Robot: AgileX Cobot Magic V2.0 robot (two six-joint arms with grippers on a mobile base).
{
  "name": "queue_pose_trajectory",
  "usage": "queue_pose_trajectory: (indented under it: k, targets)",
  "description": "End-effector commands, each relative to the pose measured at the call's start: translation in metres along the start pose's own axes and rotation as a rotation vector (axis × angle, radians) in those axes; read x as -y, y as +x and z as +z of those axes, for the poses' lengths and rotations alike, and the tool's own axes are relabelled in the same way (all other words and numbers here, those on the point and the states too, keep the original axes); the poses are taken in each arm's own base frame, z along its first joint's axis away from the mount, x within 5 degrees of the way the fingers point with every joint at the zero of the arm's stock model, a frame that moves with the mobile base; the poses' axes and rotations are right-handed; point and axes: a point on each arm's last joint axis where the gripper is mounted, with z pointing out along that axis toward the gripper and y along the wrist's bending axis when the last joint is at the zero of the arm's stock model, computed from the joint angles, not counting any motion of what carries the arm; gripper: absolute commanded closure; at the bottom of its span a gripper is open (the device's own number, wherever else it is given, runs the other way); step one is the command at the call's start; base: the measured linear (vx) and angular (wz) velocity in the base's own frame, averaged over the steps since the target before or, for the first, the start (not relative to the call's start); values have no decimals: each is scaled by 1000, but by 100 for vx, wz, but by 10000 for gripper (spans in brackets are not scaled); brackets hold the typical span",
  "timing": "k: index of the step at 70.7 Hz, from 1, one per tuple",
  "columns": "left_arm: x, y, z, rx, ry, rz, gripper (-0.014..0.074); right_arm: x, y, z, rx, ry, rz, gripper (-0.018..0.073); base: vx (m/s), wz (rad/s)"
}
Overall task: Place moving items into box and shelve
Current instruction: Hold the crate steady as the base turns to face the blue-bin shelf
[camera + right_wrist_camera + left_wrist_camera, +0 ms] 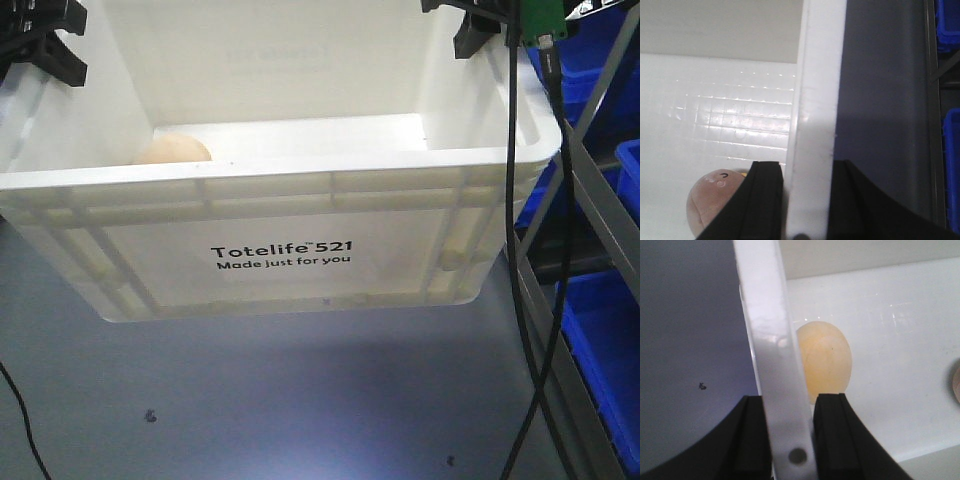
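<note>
Across the middle of the front view sits the white crate [280, 200], its side printed "Totelife 521 Made just for you", over a grey surface [300, 400]. At upper left the left tool [785, 402] is clamped on the crate's side wall; at upper right the right tool [807, 167] grips the opposite wall. Inside lie the cream bun [825, 362] and the pinkish-brown bun [715, 200]. Blue bins [600, 340] stand at the right edge.

The left gripper [788, 409] clamps the rim of the box [765, 325], with the pale cream lump [826, 360] just beyond its inner finger.
</note>
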Motion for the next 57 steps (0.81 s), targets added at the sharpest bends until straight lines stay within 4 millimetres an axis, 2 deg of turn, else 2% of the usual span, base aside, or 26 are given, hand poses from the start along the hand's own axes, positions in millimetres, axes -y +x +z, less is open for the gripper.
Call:
queue_pose_trajectory:
  k: [1, 35, 57]
  targets:
    - [43, -6, -36, 170, 297, -17, 596, -29, 4, -41, 47, -254, 27, 564, 49, 8]
    - [43, -6, -36, 170, 297, -17, 596, -28, 4, -40, 48, -252, 26, 564, 46, 16]
    - [43, -6, -36, 170, 297, -17, 596, -28, 4, -40, 48, -250, 26, 564, 40, 43]
